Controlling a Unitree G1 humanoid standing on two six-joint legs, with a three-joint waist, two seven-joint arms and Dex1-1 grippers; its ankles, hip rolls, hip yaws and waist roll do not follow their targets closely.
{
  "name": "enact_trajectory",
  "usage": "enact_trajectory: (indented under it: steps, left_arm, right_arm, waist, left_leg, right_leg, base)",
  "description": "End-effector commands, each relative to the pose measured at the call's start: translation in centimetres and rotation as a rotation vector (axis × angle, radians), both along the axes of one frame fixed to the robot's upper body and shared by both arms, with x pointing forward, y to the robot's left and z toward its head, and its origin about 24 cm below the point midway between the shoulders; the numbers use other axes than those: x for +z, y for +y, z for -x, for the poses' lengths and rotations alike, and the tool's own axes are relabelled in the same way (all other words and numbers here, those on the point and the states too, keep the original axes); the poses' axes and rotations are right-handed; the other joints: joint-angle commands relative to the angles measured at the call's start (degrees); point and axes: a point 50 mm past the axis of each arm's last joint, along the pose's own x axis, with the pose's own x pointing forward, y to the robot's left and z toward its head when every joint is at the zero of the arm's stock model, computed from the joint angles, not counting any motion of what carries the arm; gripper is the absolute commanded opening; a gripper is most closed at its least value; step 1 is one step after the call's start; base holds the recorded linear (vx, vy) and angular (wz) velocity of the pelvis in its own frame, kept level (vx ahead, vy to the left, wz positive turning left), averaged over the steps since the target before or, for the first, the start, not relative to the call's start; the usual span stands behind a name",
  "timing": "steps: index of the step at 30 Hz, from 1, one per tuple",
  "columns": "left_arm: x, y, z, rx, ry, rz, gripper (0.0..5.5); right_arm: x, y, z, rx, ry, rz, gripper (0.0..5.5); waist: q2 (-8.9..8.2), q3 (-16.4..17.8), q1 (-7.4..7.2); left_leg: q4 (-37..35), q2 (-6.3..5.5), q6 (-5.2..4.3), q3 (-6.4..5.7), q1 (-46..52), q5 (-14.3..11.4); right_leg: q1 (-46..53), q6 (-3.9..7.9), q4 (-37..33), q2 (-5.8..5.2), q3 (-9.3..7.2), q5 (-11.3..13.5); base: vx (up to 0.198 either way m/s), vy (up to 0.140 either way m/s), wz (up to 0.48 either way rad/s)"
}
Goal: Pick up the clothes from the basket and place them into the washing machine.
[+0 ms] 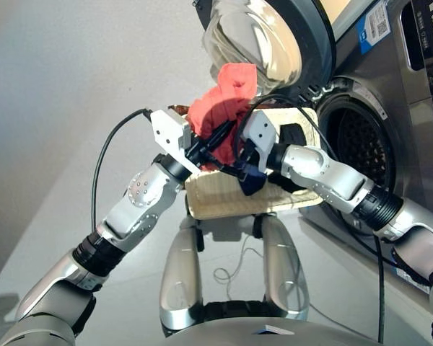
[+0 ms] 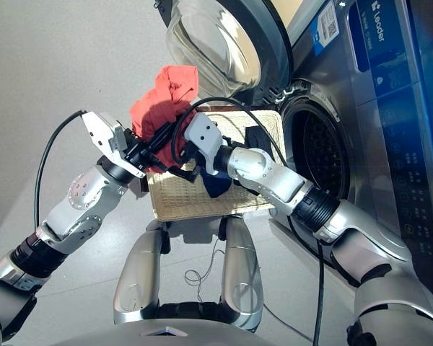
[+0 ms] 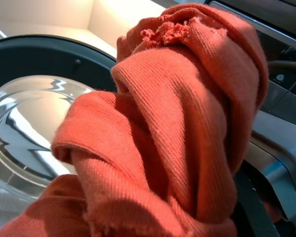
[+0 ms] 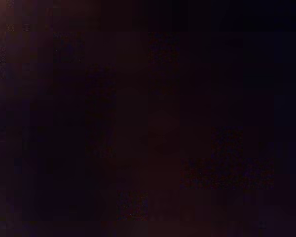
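Transfer step: my left gripper [image 1: 215,138] holds the coral-red garment [image 1: 224,97] aloft over the basket [image 1: 224,194]; my right gripper [image 2: 202,171] grips the navy garment [image 2: 215,184]. Next, swing toward the washing machine [image 1: 361,144] drum.

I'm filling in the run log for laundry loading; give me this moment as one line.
left gripper: holds coral-red garment raised over basket | right gripper: at navy garment, grip unclear | black garment: in basket | washing machine door: open
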Motion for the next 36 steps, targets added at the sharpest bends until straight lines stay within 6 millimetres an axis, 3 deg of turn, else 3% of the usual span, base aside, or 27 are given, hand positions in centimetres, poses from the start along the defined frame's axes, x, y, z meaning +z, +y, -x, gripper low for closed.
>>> enact_trajectory:
  steps: [1,5,6,7,8,20,21,22,23,30,34,36]
  left_arm:
    - [4.5,-2.7,3.6,-0.201,-0.255,0.115,0.00]
    - [4.3,-2.5,3.5,-0.192,-0.247,0.111,0.00]
    - [4.4,-2.5,3.5,-0.192,-0.249,0.108,0.00]
    - [4.3,-2.5,3.5,-0.190,-0.251,0.103,0.00]
    - [4.3,-2.5,3.4,-0.185,-0.248,0.102,0.00]
    - [3.9,-2.4,3.3,-0.166,-0.246,0.074,0.00]
    - [3.9,-2.4,3.3,-0.165,-0.245,0.074,1.79]
    - [3.9,-2.4,3.3,-0.165,-0.244,0.072,3.19]
    - [3.9,-2.3,3.3,-0.163,-0.245,0.068,5.50]
    - [3.6,-2.4,3.3,-0.145,-0.239,0.059,5.50]
    - [3.6,-2.2,3.0,-0.099,-0.242,0.076,5.50]
    - [3.5,-2.0,2.8,-0.074,-0.229,0.112,5.50]
  right_arm:
    - [5.0,3.1,1.3,0.138,-0.179,-0.120,5.50]
    - [5.9,3.5,1.9,0.167,-0.200,-0.165,5.50]
    - [6.2,3.5,2.1,0.175,-0.209,-0.171,4.25]
    - [6.2,3.5,2.1,0.177,-0.211,-0.174,2.48]
    - [6.4,3.5,2.2,0.177,-0.216,-0.181,0.00]
    - [7.0,2.9,2.6,0.167,-0.254,-0.212,0.00]
    - [6.9,2.8,2.5,0.163,-0.253,-0.210,0.00]
    - [6.9,2.8,2.6,0.163,-0.262,-0.201,0.00]
    - [7.1,2.7,2.7,0.164,-0.280,-0.192,0.00]
    - [7.7,2.2,2.7,0.112,-0.345,-0.243,0.00]
    - [8.1,1.2,2.6,-0.017,-0.425,-0.407,0.00]
    - [7.3,0.4,2.0,-0.122,-0.424,-0.497,0.00]
  waist:
    - [1.43,-0.75,0.19]
    - [0.95,-0.75,0.27]
    - [0.91,-0.75,0.21]
    - [0.90,-0.75,0.13]
    - [0.88,-0.75,0.08]
    - [1.25,-0.75,-0.33]
    - [1.26,-0.75,-0.35]
    - [1.27,-0.75,-0.39]
    - [1.26,-0.75,-0.46]
    - [1.42,-0.75,-0.67]
    - [1.84,-0.75,-0.90]
    - [2.37,-0.75,-0.97]
  left_leg:
    - [3.33,1.85,-1.75,-1.16,-3.04,0.70]
    - [3.61,2.18,-1.73,-0.72,-3.25,0.53]
    - [3.73,2.27,-1.72,-0.64,-3.31,0.48]
    - [3.81,2.32,-1.72,-0.63,-3.42,0.47]
    - [4.01,2.40,-1.73,-0.63,-3.56,0.45]
    - [4.39,2.77,-2.02,-0.64,-3.87,0.53]
    - [4.38,2.76,-2.04,-0.65,-3.88,0.54]
    - [4.32,2.79,-2.08,-0.62,-3.87,0.60]
    - [4.28,2.82,-2.11,-0.59,-3.82,0.61]
    - [4.81,2.96,-2.14,-0.65,-4.05,0.47]
    - [5.12,2.94,-2.03,-0.72,-4.26,0.20]
    - [5.53,2.88,-1.97,-0.94,-4.76,0.12]
  right_leg:
    - [1.85,7.18,-4.11,-3.99,2.99,1.49]
    - [1.40,7.33,-3.98,-3.82,2.98,1.60]
    - [1.38,7.35,-4.01,-3.81,3.03,1.58]
    - [1.27,7.33,-3.95,-3.78,3.04,1.57]
    - [1.17,7.32,-3.81,-3.82,2.97,1.54]
    - [0.91,7.16,-3.44,-3.62,2.87,1.28]
    - [0.91,7.17,-3.44,-3.59,2.91,1.27]
    - [0.89,7.16,-3.49,-3.54,2.93,1.28]
    - [0.91,7.16,-3.48,-3.52,2.93,1.23]
    - [0.84,6.93,-3.12,-3.49,2.78,1.08]
    - [0.72,6.97,-2.83,-3.49,2.87,0.93]
    - [0.51,6.99,-2.60,-3.61,2.92,0.84]
  base:
    - [0.000,0.000,0.000]
    - [0.000,0.000,0.000]
    - [0.000,0.000,0.000]
    - [0.000,0.000,0.000]
    - [0.000,0.000,0.000]
    - [0.000,0.000,0.000]
    - [0.000,0.000,0.000]
    - [0.000,0.000,0.000]
    - [0.000,0.000,0.000]
    - [0.000,0.000,0.000]
    - [0.000,0.000,0.000]
    - [0.000,0.000,0.000]
